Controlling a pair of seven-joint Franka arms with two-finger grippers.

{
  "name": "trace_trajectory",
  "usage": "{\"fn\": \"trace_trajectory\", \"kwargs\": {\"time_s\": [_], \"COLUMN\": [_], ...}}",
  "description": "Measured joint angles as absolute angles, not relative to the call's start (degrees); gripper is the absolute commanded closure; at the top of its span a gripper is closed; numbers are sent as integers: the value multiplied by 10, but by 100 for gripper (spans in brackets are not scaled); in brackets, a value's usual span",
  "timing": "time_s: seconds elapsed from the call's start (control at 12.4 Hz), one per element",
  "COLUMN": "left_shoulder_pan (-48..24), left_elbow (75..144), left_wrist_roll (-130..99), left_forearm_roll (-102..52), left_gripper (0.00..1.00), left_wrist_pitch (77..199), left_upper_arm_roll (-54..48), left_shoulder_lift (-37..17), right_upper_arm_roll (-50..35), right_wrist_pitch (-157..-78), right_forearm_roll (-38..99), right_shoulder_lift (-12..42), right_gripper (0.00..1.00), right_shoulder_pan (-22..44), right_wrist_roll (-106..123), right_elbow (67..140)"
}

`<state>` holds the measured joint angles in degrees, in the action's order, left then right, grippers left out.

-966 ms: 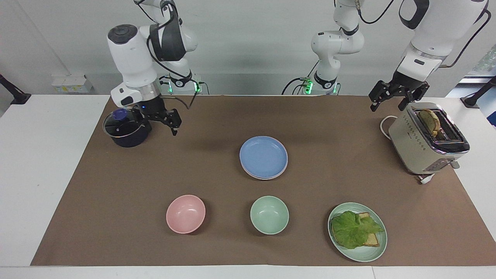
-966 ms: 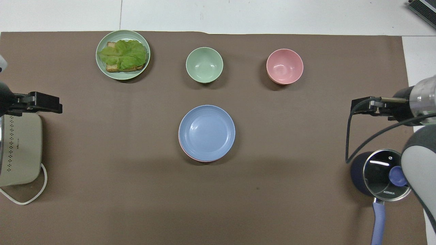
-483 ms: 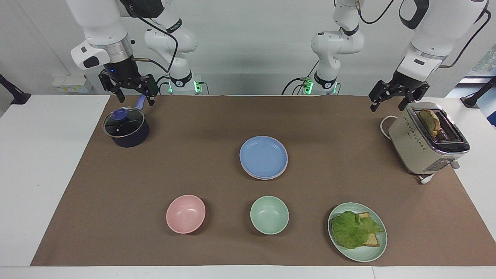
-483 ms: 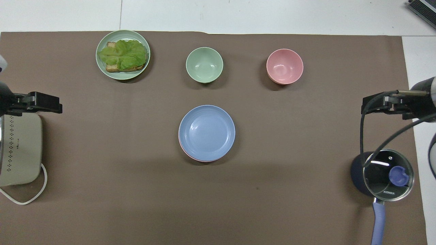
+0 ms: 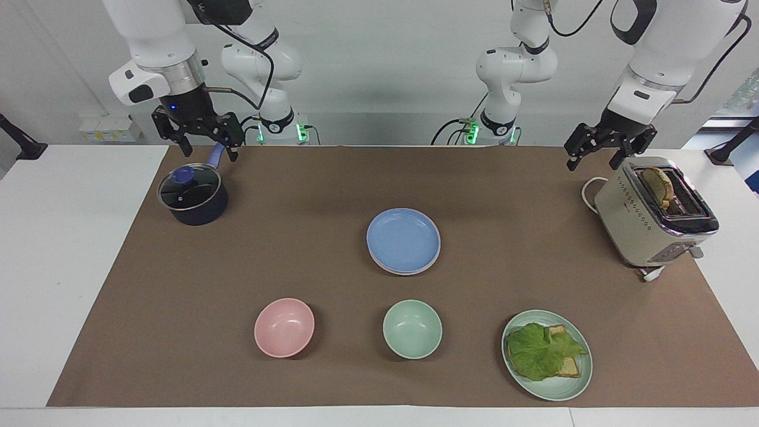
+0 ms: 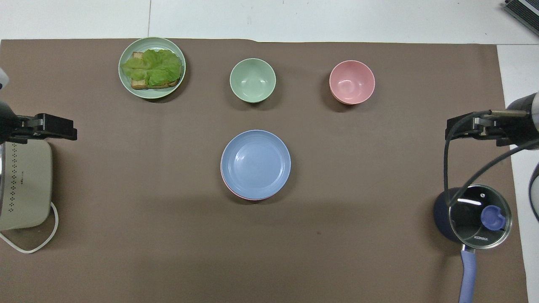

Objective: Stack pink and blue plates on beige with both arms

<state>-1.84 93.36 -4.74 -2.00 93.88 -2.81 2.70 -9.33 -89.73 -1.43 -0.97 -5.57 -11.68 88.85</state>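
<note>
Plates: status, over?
Left claw open, up over the toaster; right claw open, up over the pot. Blue plate tops the stack, pink rim under it, beige not visible. Nothing in the way.

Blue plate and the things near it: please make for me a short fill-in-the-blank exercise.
1. The blue plate lies on top of a ___ plate.
2. The toaster holds a slice of ___.
3. The green plate carries bread under ___.
4. The pot has a ___ lid.

Missing words: pink; bread; lettuce; glass
</note>
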Motion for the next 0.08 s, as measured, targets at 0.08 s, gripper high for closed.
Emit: {"fn": "trace_trajectory", "kwargs": {"time_s": [0.08], "left_shoulder_pan": [-18], "left_elbow": [934], "left_wrist_roll": [-47], "left_forearm_roll": [-20], "left_gripper": [0], "left_wrist_pitch": [939], "left_upper_arm_roll": [-28], "left_shoulder_lift": [27], "right_upper_arm_roll": [-93], "right_wrist_pitch": [-897], "right_forearm_roll": [-14], "right_shoulder_lift": [-10], "right_gripper": [0], "right_shoulder_pan": [-56], "right_wrist_roll": [-117], "right_elbow": [889]}}
